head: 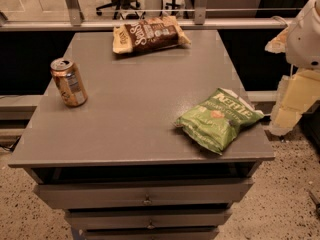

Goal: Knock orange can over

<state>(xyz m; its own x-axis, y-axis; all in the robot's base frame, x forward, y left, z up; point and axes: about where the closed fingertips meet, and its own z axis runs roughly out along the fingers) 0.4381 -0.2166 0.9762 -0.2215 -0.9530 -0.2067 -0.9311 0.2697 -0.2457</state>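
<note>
Standing upright close to the left edge of the table [140, 99], about midway along it, the orange can [68, 82] is showing a coppery metal skin, a silver top with a pull tab and a pale label patch on its side. It is a small smooth cylinder on a flat, matte grey top. Nothing is touching it, and bare grey surface is lying open around it toward the centre and the front edge. Over at the far edge, a brown chip bag [150, 34] is lying flat, crinkly and puffed, well apart from the can. Near the front right corner a green chip bag [218, 119] is sprawling, glossy and creased, its tip reaching the right edge. The gripper [290, 104] is hanging off the table beyond the right edge, pale cream and blocky under a rounded white arm housing [306, 31] — whether it is open, closed or gripping anything, I cannot tell. The green bag is sitting between it and the can. Below the front edge, grey drawers [146, 194] are stacking down toward a speckled floor [295, 204].
</note>
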